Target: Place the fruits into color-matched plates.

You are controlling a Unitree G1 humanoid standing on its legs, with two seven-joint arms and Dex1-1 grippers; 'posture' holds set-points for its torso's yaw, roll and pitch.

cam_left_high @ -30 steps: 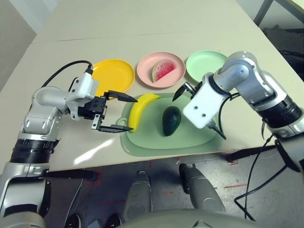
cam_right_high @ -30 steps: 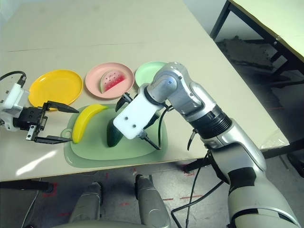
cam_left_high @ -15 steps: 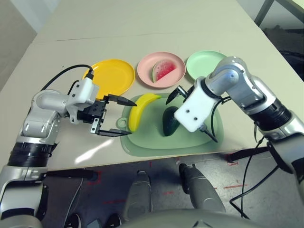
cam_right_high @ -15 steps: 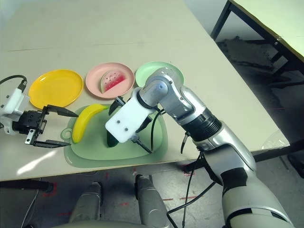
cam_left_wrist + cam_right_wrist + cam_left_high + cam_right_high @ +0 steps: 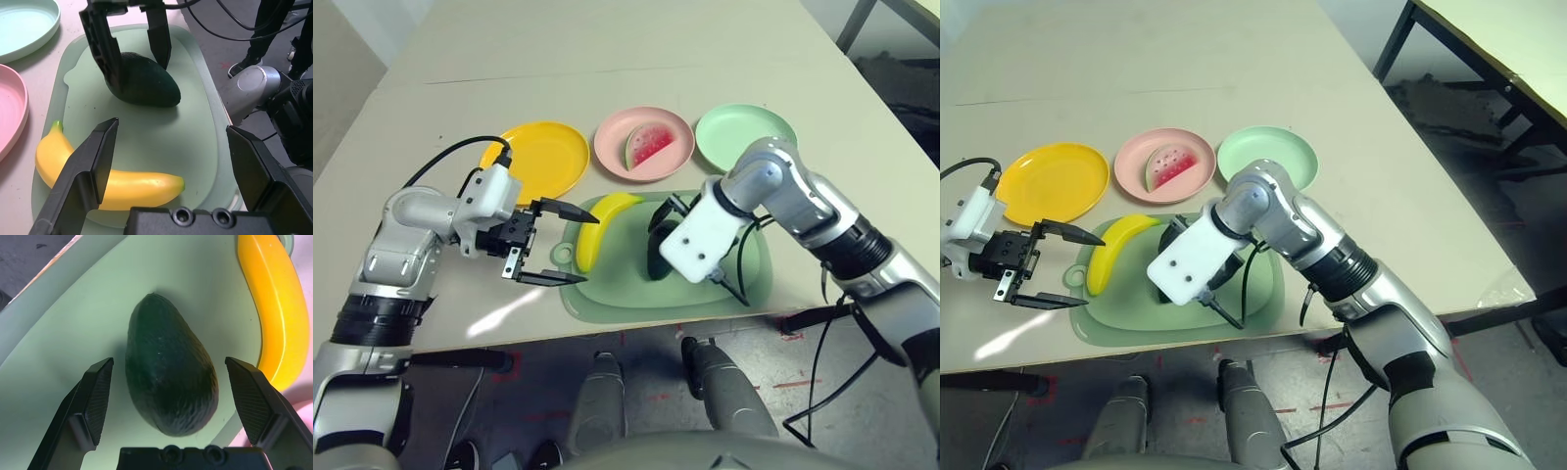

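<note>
Right pincer [image 5: 170, 360]: open, fingers standing apart on either side of the avocado; just right of centre in the left eye view, low over the green mat.
Avocado [image 5: 168, 372]: lying on the mat between the right pincer's fingers, a gap to each in the right wrist view, clamped by neither.
Left pincer [image 5: 591, 249]: also open, left of centre in the left eye view, pointing towards the banana and gripping nothing.
Banana [image 5: 591, 241]: resting on the mat's left part, close to the left pincer's tips.
Green mat [image 5: 636, 290]: lying below centre, under both fruits.
Pink plate [image 5: 609, 137]: upper centre, holding the watermelon wedge [image 5: 650, 145].
Yellow plate [image 5: 548, 162]: upper left, bearing no fruit.
Mint plate [image 5: 744, 129]: upper right, likewise bearing none.
</note>
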